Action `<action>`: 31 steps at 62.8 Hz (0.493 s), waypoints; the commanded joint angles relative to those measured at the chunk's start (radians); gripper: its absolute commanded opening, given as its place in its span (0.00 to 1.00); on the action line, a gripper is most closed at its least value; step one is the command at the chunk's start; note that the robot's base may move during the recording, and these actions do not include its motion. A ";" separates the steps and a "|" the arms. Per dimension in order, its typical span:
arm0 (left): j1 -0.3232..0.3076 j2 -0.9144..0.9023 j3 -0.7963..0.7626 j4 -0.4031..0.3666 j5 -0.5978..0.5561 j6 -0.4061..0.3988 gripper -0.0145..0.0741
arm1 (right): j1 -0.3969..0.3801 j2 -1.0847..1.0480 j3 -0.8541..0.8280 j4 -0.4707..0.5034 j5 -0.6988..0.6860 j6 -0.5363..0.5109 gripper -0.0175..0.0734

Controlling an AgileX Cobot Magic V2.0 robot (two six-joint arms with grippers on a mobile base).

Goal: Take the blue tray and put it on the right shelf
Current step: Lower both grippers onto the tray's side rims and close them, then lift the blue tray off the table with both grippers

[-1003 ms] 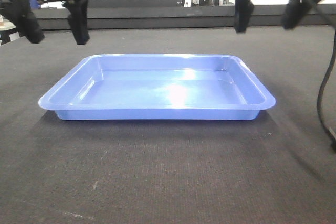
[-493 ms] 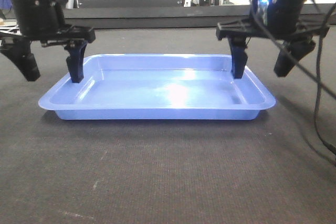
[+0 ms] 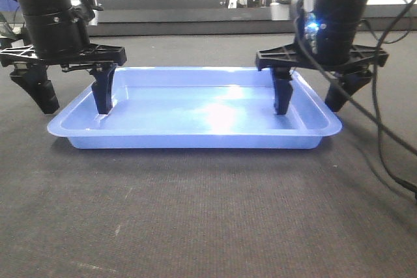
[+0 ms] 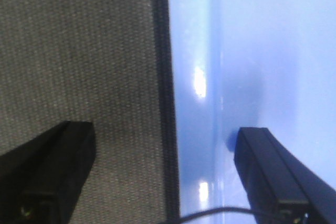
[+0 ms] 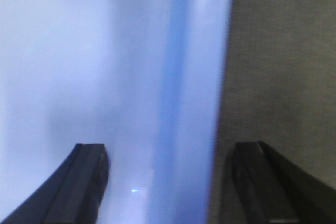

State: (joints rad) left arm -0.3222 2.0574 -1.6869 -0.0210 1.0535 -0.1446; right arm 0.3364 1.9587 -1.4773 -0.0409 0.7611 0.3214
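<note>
Front view: left gripper and right gripper, both spread, straddle the end rims of the tray, which lies on the mat. Uneven closing or a shallow bite could let it slip.

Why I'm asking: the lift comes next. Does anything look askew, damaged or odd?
Nothing stands out. The tray sits flat and empty on the mat, no visible damage. The left pincer and right pincer each straddle an end rim, open, one finger inside.

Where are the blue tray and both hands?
blue tray (image 3: 195, 112), front view, bare floor.
left hand (image 3: 75, 109), front view, midway between its fingertips.
right hand (image 3: 307, 107), front view, midway between its fingertips.
</note>
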 commanded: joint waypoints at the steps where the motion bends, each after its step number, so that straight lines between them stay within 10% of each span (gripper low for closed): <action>1: 0.000 -0.061 -0.034 -0.010 -0.020 -0.008 0.66 | 0.005 -0.052 -0.036 -0.002 -0.044 -0.015 0.83; 20: 0.000 -0.061 -0.034 -0.035 -0.012 -0.008 0.62 | 0.005 -0.049 -0.036 -0.003 -0.040 -0.015 0.63; 31: 0.000 -0.061 -0.034 -0.053 -0.014 -0.008 0.29 | 0.005 -0.049 -0.036 -0.003 -0.035 -0.015 0.30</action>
State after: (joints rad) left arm -0.3222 2.0574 -1.6881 -0.0572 1.0529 -0.1446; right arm 0.3446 1.9662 -1.4796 -0.0309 0.7533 0.3223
